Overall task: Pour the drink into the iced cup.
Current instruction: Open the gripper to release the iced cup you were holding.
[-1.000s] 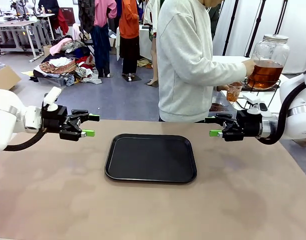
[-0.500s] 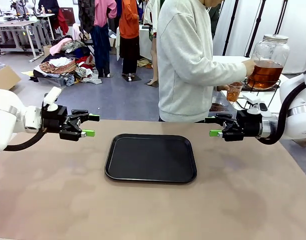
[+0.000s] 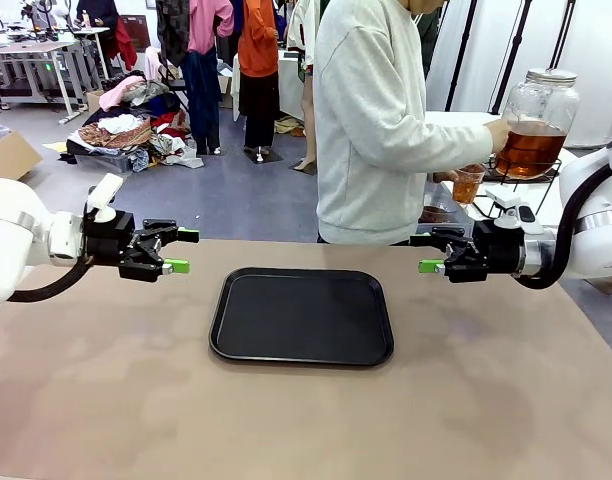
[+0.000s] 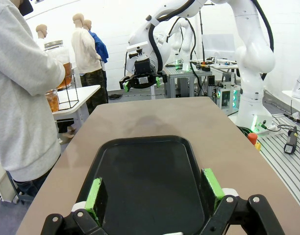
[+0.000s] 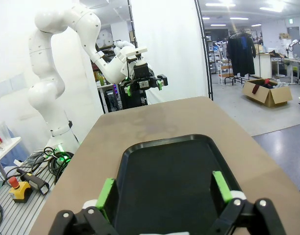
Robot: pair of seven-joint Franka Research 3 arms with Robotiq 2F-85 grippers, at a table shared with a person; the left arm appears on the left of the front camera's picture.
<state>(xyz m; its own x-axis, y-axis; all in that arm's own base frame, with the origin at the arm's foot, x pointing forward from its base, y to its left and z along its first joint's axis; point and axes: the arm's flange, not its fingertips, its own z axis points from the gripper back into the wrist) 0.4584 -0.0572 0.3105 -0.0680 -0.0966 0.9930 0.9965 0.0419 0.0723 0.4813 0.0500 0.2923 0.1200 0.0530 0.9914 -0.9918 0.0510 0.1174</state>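
The drink (image 3: 531, 146) is amber liquid in a large clear glass jar (image 3: 538, 120) with a metal lid, on a wire stand at a side table back right. A person in a grey sweatshirt (image 3: 376, 120) has one hand at the jar and holds a small clear cup (image 3: 468, 184) of amber liquid below it. The jar (image 4: 62, 58) and cup (image 4: 52, 100) also appear in the left wrist view. My left gripper (image 3: 186, 251) hovers open left of the black tray (image 3: 302, 315), nothing between its fingers. My right gripper (image 3: 423, 253) hovers open right of the tray, also holding nothing.
The black tray lies bare at the middle of the brown table (image 3: 306, 420). Clothes racks, a pile of clothing and a cardboard box (image 3: 8, 155) stand on the floor behind the table at the left.
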